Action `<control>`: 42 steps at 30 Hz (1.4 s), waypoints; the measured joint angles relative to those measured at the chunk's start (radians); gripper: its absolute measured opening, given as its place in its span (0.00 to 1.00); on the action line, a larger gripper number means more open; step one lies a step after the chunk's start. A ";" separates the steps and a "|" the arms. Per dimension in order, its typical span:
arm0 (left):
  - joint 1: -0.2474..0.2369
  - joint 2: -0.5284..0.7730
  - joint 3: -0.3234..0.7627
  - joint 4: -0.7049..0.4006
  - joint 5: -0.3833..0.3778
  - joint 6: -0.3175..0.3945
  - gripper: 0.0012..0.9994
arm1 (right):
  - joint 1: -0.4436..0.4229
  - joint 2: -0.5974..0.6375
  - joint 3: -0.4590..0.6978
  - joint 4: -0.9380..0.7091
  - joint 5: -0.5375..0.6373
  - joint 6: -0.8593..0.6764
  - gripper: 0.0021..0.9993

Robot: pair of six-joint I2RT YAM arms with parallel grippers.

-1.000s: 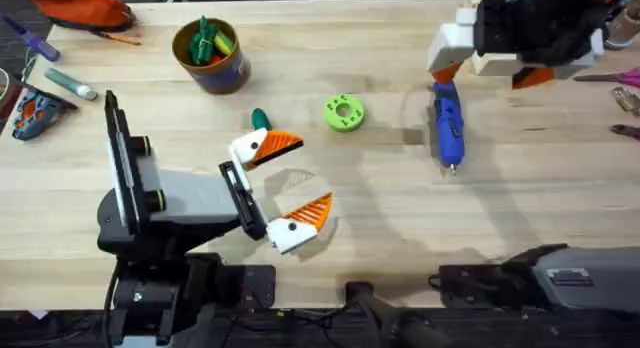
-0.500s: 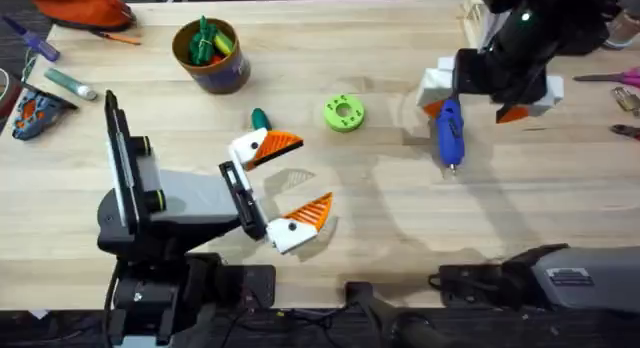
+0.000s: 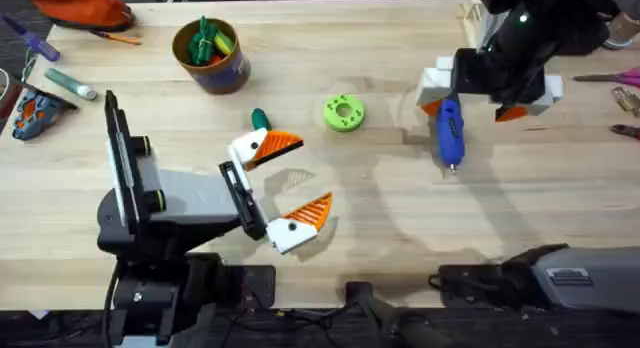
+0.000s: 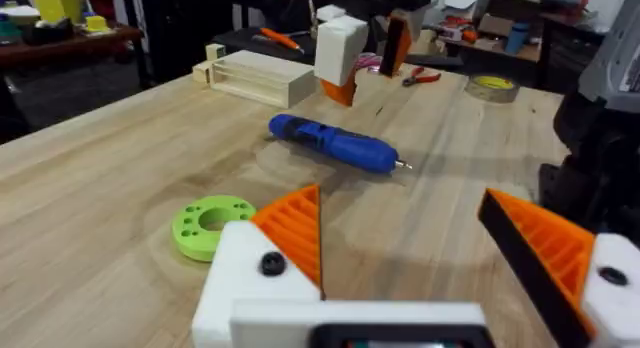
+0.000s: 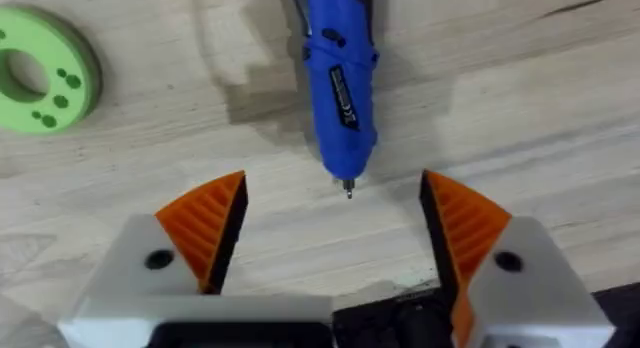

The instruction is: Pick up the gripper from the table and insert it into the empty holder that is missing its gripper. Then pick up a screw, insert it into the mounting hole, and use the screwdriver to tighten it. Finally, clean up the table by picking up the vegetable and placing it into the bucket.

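Reaching for the screwdriver — cleanup not yet done

Overhead: the right gripper (image 3: 478,88) sits low over the rear end of the blue screwdriver (image 3: 447,131), which lies flat on the table (image 3: 380,208) with its tip toward the robot. The left gripper (image 3: 285,183) rests near the table's middle, fingers spread and holding nothing. A dark green vegetable (image 3: 260,119) lies just beyond it, well apart from the bucket (image 3: 210,55), which already holds green items. A lime-green disc (image 3: 344,113) lies between vegetable and screwdriver.

Left wrist: the orange pads (image 4: 296,231) stand apart with bare wood between them; disc and screwdriver lie ahead.

Right wrist: the pads (image 5: 208,223) are wide apart, astride the screwdriver's tip, not touching it.

Judgement: screwdriver not yet grasped, so tightening remains — as does binning the vegetable. Whether the loose gripper block was fitted or a screw placed, I cannot tell.
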 joint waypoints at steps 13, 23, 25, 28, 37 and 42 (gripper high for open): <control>0.000 0.000 0.000 0.000 0.000 0.003 0.38 | 0.000 0.000 0.000 0.000 0.015 0.000 0.99; 0.000 0.000 0.000 0.000 0.000 0.007 0.01 | 0.000 0.000 0.000 0.000 0.018 0.000 0.99; 0.000 0.000 0.000 0.000 0.000 0.007 0.01 | 0.000 0.000 0.000 0.001 0.018 0.000 0.99; 0.000 0.000 0.000 0.000 0.000 0.007 0.01 | 0.000 0.000 0.000 0.013 0.017 0.000 0.99; 0.000 0.000 0.000 0.000 0.000 0.007 0.01 | -0.024 0.000 0.000 0.078 0.017 -0.010 0.99; 0.000 0.000 0.000 0.000 0.000 0.008 0.01 | -0.086 0.016 0.000 0.103 0.016 -0.038 0.99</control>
